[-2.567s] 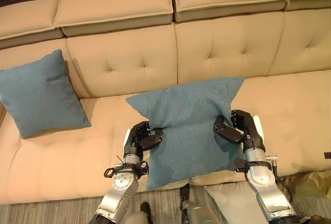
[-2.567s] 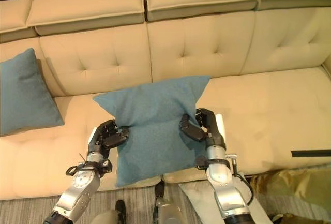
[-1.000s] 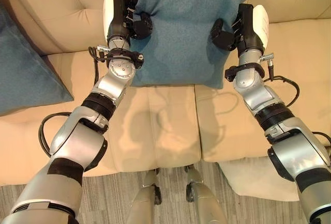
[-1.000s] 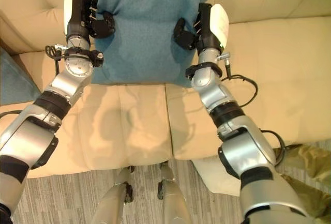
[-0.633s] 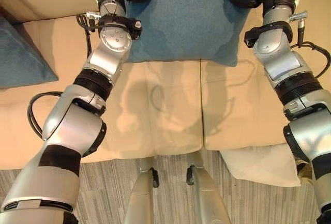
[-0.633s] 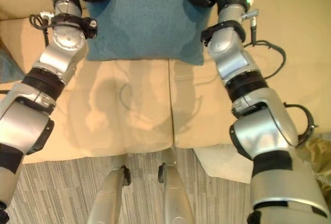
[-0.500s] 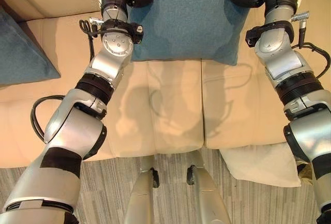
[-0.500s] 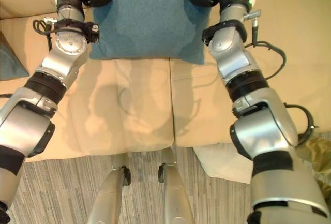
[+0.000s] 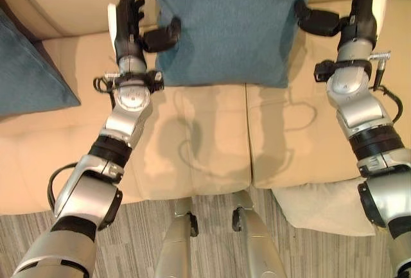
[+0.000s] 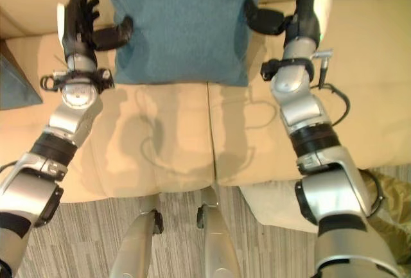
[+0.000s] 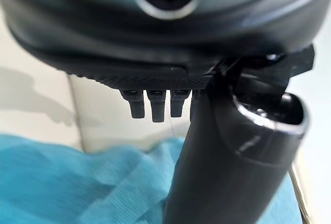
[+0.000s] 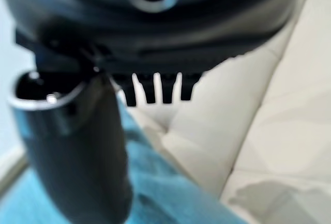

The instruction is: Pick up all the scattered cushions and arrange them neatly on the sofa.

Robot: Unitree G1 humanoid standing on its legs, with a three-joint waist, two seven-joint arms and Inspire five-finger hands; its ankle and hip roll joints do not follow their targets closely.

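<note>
A teal cushion (image 9: 231,27) stands on the beige sofa seat (image 9: 205,137), leaning on the backrest. My left hand (image 9: 130,18) is open at its left side, fingers straight up and thumb stretched toward the cushion's edge. My right hand (image 9: 361,5) is open at its right side, thumb reaching the edge as well. In the left wrist view straight fingers (image 11: 154,104) point past the teal cloth (image 11: 77,182); the right wrist view shows the right hand's fingers (image 12: 155,92) over the beige sofa. A second teal cushion (image 9: 26,66) leans at the sofa's left end.
A pale cream cushion (image 9: 327,207) lies on the striped floor at the sofa's front, by my right arm. An olive-coloured cloth (image 10: 393,201) sits on the floor further right. The sofa seat in front of the placed cushion is bare.
Both hands have opened and let go of the teal cushion, which now stands on its own against the backrest. The camera has also tilted down a lot.
</note>
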